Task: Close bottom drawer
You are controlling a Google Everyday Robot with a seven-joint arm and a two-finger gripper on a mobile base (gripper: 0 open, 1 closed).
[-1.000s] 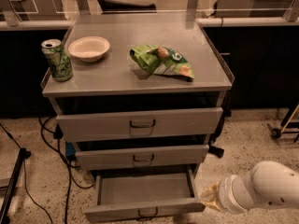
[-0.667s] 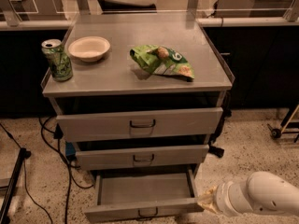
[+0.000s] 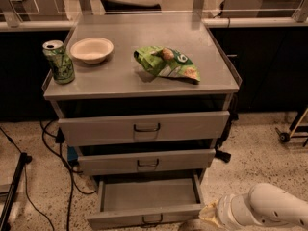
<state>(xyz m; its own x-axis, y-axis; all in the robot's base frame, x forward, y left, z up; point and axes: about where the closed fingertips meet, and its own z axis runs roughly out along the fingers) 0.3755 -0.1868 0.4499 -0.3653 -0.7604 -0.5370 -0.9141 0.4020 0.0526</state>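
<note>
The bottom drawer (image 3: 149, 196) stands pulled well out below the desk's (image 3: 120, 78) front edge, empty, its narrow front panel low in view with a small loop handle (image 3: 152, 219) at the centre. The tool (image 3: 191, 225) sits at the lower edge of the view, just beside the right end of that front panel, on the white arm (image 3: 262, 208) that reaches in from the right; whether it is clenched or released I cannot tell. A push from so far to the right could skew the drawer on its runners and jam it, or the tool might slip off the panel's corner. The middle drawer (image 3: 147, 161) and top drawer (image 3: 144, 128) look slightly ajar. On the desk, a green can (image 3: 58, 61) stands at the front-left corner, a bowl (image 3: 91, 49) near it and a snack bag (image 3: 166, 62) towards the right edge; a hard shove could topple the can. Cables (image 3: 57, 177) trail on the floor at the left, clear of the drawer's path.
</note>
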